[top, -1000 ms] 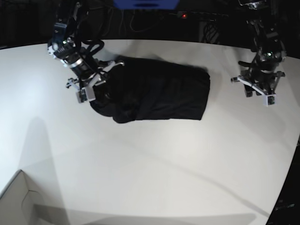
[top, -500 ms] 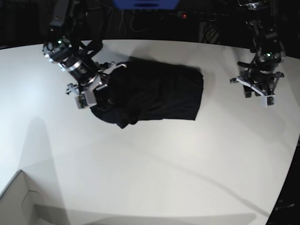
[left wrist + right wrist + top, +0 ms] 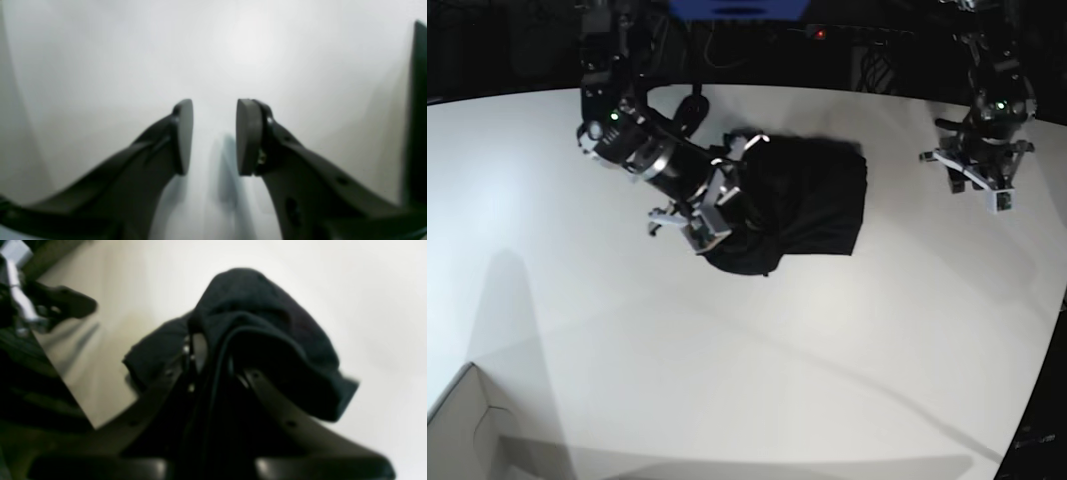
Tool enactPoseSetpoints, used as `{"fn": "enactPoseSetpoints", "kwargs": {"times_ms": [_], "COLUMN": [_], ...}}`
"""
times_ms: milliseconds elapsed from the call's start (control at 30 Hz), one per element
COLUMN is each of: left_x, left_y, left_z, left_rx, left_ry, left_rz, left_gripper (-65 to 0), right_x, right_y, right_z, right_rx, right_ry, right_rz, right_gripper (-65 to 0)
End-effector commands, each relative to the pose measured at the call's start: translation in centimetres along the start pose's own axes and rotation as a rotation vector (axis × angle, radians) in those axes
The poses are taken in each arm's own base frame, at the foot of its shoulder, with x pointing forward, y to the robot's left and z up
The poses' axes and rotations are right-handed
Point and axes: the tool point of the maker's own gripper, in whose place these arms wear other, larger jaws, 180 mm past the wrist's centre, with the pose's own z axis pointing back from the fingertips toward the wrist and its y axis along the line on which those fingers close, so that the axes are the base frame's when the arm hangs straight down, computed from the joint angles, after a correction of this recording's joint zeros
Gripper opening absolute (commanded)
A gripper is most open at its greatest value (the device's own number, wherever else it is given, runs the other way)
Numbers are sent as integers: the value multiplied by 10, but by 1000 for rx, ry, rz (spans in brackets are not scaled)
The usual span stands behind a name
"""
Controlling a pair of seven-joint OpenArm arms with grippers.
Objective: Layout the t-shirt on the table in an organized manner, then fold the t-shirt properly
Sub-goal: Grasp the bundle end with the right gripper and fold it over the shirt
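Observation:
The black t-shirt (image 3: 812, 195) lies bunched on the white table (image 3: 727, 350), right of centre at the far side. My right gripper (image 3: 725, 195) is at the shirt's left end, shut on the cloth. In the right wrist view the t-shirt (image 3: 267, 323) drapes over both fingers and hides their tips, with the table (image 3: 367, 306) beyond. My left gripper (image 3: 970, 180) hovers over bare table to the shirt's right, apart from it. In the left wrist view its fingers (image 3: 181, 136) stand apart with only the table (image 3: 233, 50) between them.
A white box corner (image 3: 467, 430) sits at the near left. Beyond the table's curved far edge the background is dark, with cables, a small red light (image 3: 819, 33) and a blue object (image 3: 737, 8). A dark strip (image 3: 418, 116) runs down the right edge of the left wrist view.
My right arm has swung right with the shirt's left end in its grip, so the shirt is shorter and more bunched. My left arm has drifted slightly toward the far edge.

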Motion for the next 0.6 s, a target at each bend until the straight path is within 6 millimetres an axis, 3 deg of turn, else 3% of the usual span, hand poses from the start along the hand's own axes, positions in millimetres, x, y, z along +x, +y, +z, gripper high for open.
{"fn": "enactPoseSetpoints", "kwargs": {"times_ms": [0, 267, 567], "left_x": [15, 18, 10], "left_y": [4, -6, -60], "left_z": [3, 0, -7], "left_rx": [6, -13, -139], "left_ry": [-48, -51, -22], "left_rz": [-10, -3, -67], "left_gripper": [-437, -442, -442], "right_x": [24, 39, 50], "right_y": [9, 27, 48], "right_z": [-5, -24, -30], "right_rx": [36, 99, 161], "right_ry": [-79, -95, -114], "right_rz": [16, 51, 92], "right_gripper": [-650, -650, -650]}}
